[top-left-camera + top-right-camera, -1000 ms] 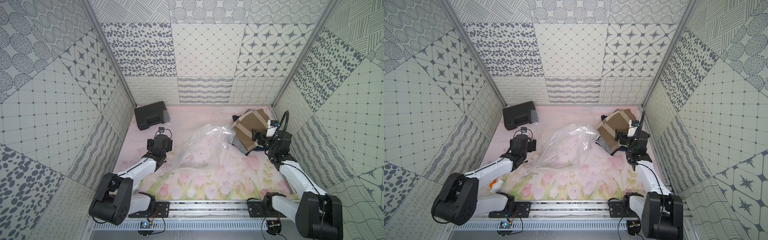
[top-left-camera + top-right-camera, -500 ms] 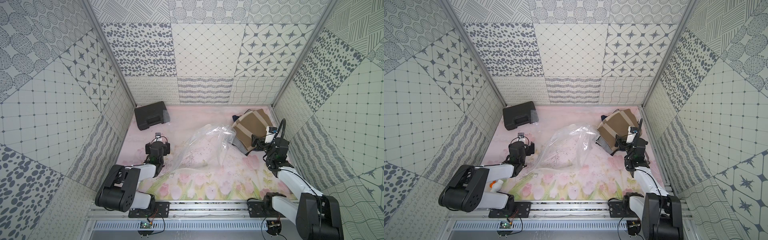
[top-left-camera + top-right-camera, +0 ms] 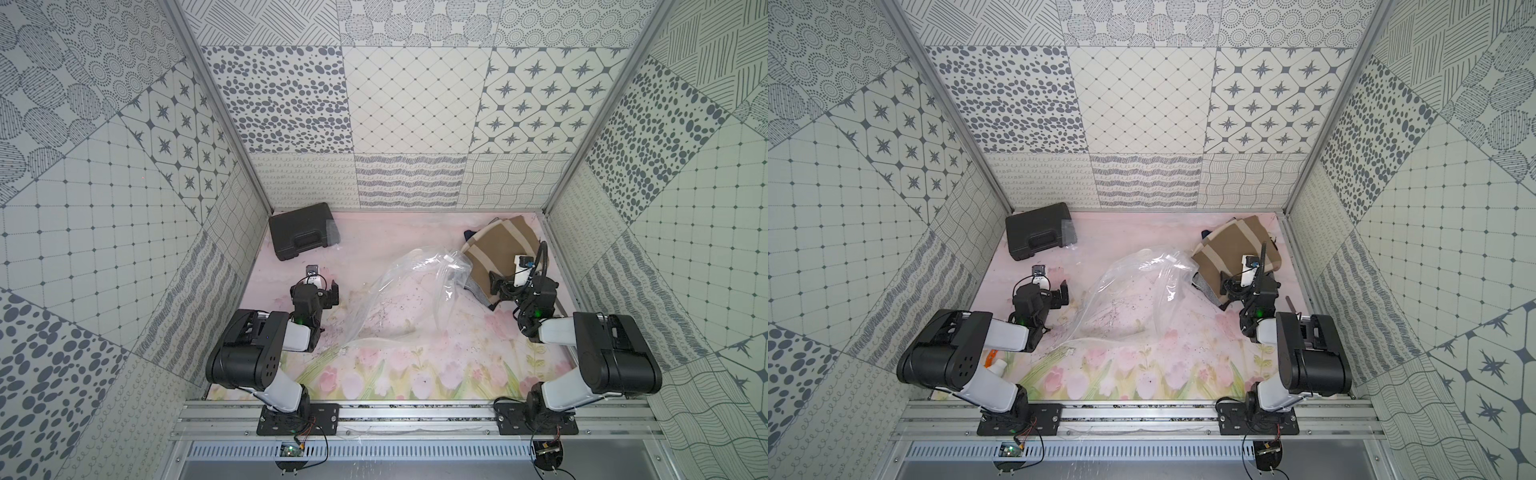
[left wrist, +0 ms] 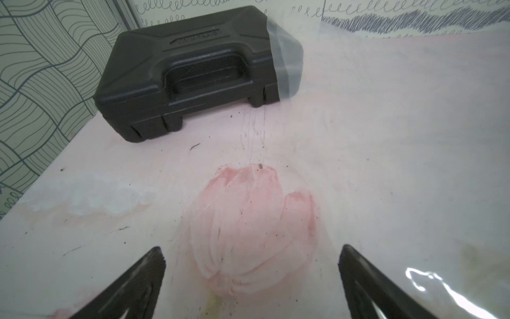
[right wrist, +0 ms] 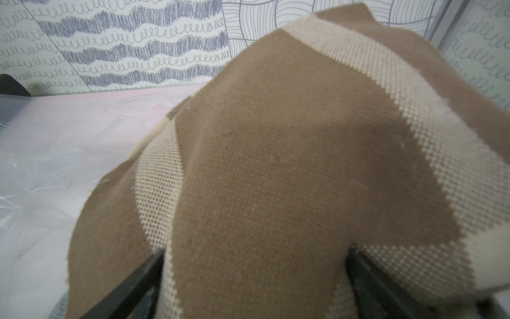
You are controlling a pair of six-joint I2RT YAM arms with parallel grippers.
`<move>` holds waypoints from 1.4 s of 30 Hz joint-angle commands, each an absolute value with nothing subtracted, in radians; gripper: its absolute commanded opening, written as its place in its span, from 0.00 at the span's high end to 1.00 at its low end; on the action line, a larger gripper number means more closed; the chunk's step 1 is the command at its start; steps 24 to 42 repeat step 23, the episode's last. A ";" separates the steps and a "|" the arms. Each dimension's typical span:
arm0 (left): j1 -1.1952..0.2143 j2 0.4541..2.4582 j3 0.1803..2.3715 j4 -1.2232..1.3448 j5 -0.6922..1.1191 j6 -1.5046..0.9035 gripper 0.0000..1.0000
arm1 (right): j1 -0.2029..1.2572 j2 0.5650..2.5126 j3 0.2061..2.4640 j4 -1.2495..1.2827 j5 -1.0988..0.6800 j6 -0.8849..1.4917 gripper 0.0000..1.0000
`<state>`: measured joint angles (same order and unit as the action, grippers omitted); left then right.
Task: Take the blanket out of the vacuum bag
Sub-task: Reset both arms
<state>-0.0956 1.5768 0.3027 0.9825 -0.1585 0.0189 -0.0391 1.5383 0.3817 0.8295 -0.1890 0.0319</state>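
Left gripper point(image 4: 251, 256) is seen with its fingers point(image 4: 143, 276) spread wide and nothing between them; it is held low above the tabletop point(image 3: 415, 374), over a printed pink tulip. Beyond it, in the far left corner, a black case point(image 4: 193, 69) is set flat, and one end of the case is covered by a small clear pouch point(image 4: 284, 63). In both top views this gripper point(image 3: 318, 286) is shown well apart from the case point(image 3: 301, 235) and just beside the left edge of the vacuum bag point(image 3: 407, 291).

On the other side, the right gripper point(image 5: 255, 262) is also spread wide — brown-and-cream fabric of the blanket point(image 5: 276, 138) is draped between and in front of its fingers, but no pinch is shown.

The blanket point(image 3: 498, 245) is bunched in the far right corner, outside the bag, with its left edge touching the bag's crumpled end. The bag point(image 3: 1129, 291) is spread across the middle of the tabletop — the tulip print is seen through it.
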 commanded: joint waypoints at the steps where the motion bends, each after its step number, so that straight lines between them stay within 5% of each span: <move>1: -0.079 1.576 0.312 1.046 -0.046 0.010 0.00 | -0.015 1.557 0.392 0.878 -0.181 0.015 0.02; 9: -0.086 1.585 0.384 0.934 -0.166 -0.021 0.00 | -0.002 1.551 0.405 0.845 -0.051 0.045 0.01; 20: -0.072 1.579 0.380 0.924 -0.028 0.007 0.00 | 0.006 1.551 0.407 0.838 -0.032 0.038 0.01; 42: -0.071 1.580 0.375 0.938 -0.032 0.011 0.00 | 0.008 1.551 0.408 0.837 -0.031 0.039 0.01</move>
